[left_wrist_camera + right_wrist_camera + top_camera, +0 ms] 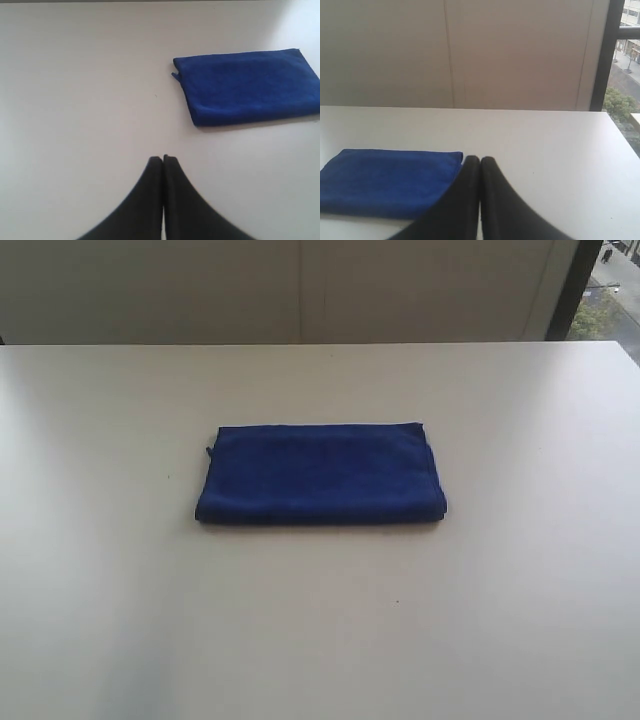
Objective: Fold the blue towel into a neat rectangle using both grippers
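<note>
The blue towel [320,473] lies flat in the middle of the white table [500,620], folded into a compact rectangle. Neither arm shows in the exterior view. In the left wrist view my left gripper [163,158] is shut with nothing between its black fingers, well apart from the blue towel [250,85]. In the right wrist view my right gripper [480,159] is shut and empty as well; the blue towel [385,182] lies beyond and to one side of it, its near corner partly hidden by a finger.
A pale wall [300,290] runs behind the table's far edge. A dark window frame [607,55] with a street outside stands at the far right corner.
</note>
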